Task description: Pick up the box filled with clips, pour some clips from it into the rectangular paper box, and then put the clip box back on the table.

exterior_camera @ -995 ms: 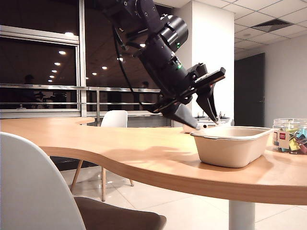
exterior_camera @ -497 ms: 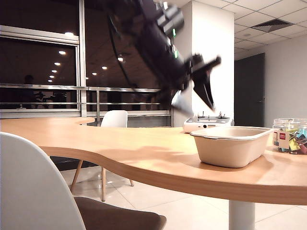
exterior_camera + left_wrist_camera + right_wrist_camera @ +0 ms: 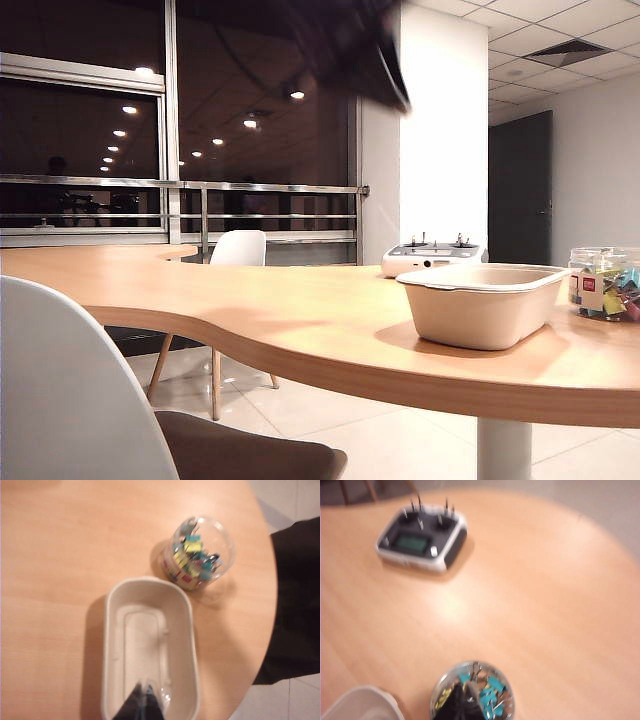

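Exterior view: tray [image 3: 484, 303] long axis sideways; tub [image 3: 606, 283] upright; left gripper's fingers pressed together.

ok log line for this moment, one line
left claw: shut, above paper tray | right claw: shut, above clip tub | tub: on table, full | tray: no clips seen

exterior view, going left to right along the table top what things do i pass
white-grey device with joysticks → rectangular paper box → box filled with clips, all resting on the table
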`<move>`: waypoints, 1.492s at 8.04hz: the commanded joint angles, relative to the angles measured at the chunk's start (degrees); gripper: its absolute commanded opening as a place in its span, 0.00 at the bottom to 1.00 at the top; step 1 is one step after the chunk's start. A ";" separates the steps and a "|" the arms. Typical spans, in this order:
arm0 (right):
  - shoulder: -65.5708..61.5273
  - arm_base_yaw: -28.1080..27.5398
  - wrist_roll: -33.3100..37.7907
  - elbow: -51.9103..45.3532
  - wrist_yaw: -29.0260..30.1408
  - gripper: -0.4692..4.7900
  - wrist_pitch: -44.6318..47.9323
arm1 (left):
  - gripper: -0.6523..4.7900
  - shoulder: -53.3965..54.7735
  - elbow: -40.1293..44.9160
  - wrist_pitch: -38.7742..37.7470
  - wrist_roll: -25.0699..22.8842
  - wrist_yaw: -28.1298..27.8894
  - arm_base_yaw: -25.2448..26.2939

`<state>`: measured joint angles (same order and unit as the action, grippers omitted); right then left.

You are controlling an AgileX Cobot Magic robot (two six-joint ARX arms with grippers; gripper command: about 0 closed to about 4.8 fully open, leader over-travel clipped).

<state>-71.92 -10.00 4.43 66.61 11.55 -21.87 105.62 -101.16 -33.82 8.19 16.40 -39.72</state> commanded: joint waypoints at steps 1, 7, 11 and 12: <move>-18.36 -0.55 -7.96 10.34 5.09 0.49 -8.90 | 0.11 -7.98 -0.13 -0.61 -1.38 -1.42 0.44; -31.52 -0.74 -12.15 11.23 -1.18 0.48 -10.84 | 0.11 -8.48 -0.13 -0.90 -1.31 -1.16 0.42; -35.47 -0.61 -11.78 11.28 -2.75 0.09 -8.22 | 0.11 -8.44 -0.13 -0.74 -1.33 -1.18 0.42; -31.78 0.42 -12.57 11.30 -2.21 0.09 -6.88 | 0.11 -8.46 -0.13 -0.83 -1.31 -1.16 0.42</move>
<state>-105.86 -9.96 -7.62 77.41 8.56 -30.83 97.51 -101.14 -34.98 7.09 15.18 -39.31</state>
